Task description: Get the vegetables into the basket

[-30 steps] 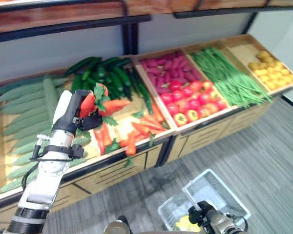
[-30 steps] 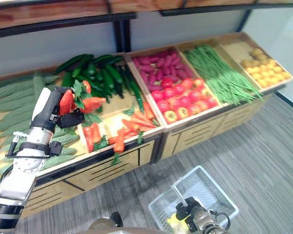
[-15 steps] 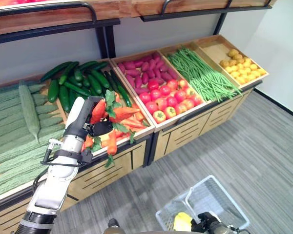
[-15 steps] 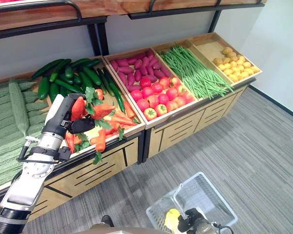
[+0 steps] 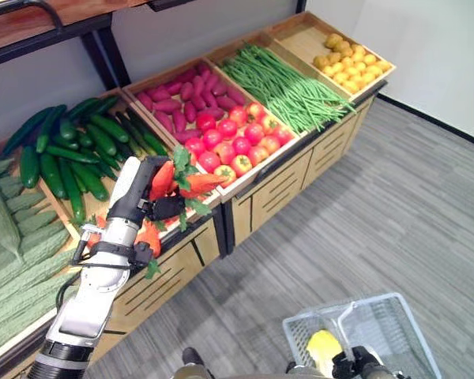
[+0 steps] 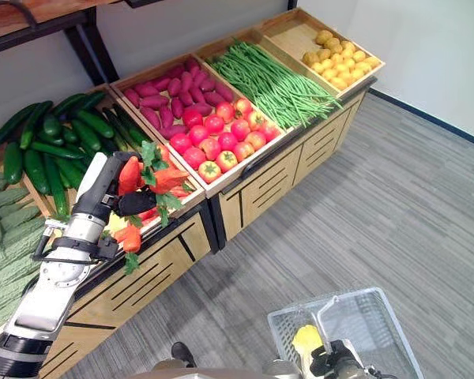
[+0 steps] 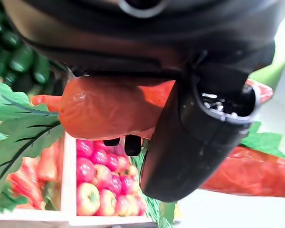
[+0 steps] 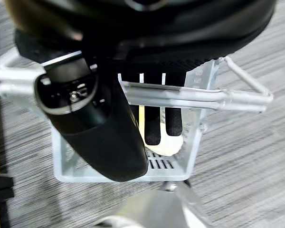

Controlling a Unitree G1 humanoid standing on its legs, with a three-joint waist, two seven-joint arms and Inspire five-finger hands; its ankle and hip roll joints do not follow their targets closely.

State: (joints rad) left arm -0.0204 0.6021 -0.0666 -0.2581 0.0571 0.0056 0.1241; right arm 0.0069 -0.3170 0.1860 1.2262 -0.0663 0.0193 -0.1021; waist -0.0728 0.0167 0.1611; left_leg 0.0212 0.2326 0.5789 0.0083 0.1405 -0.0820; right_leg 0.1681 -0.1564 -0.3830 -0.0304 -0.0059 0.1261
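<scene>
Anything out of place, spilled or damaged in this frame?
Nothing stands out. The left hand holds leafy carrots above the shelf edge, the right hand grips the basket handle, and a yellow item lies in the basket. The produce sits tidily in its crates.

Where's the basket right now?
In the left eye view the basket sits low on the right, over the grey floor, its handle held by the right robot hand; something yellow lies inside.

Bright, even light falls from above, leaving only soft shadows. The floor (image 5: 395, 205) stays crisp, the left hand (image 7: 199, 137) looks fairly sharp, and the frame edges perhaps bend slightly.
</scene>
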